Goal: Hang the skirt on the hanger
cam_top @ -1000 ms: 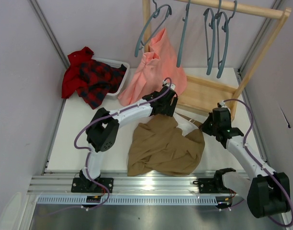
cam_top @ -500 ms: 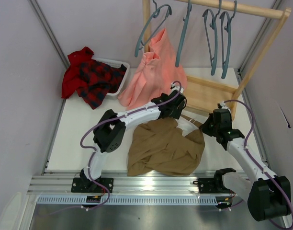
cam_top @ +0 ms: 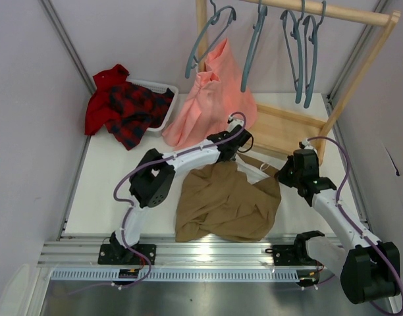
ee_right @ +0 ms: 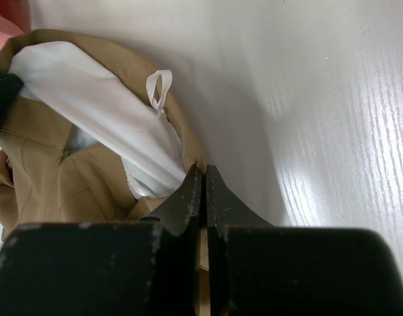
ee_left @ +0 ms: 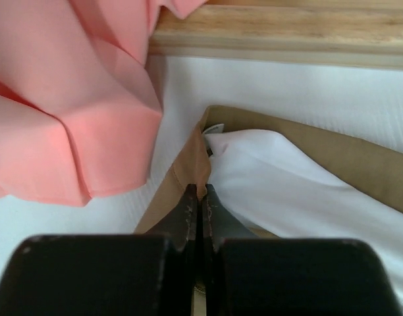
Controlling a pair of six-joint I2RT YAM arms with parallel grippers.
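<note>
White table [cam_top: 109,197]: near its middle, khaki skirt [cam_top: 221,204] heaped; waistband at far side pinched shut by left gripper [ee_left: 200,191] and right gripper [ee_right: 201,171], running left-right between both; beyond, hanger [cam_top: 252,49] hooked on wooden rail [cam_top: 346,14], far-right corner.

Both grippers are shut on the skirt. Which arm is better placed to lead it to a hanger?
Left, likely. The left gripper pinches the skirt at its end by the rack, near a free hanger; the right gripper holds the nearer end, farther off.
</note>
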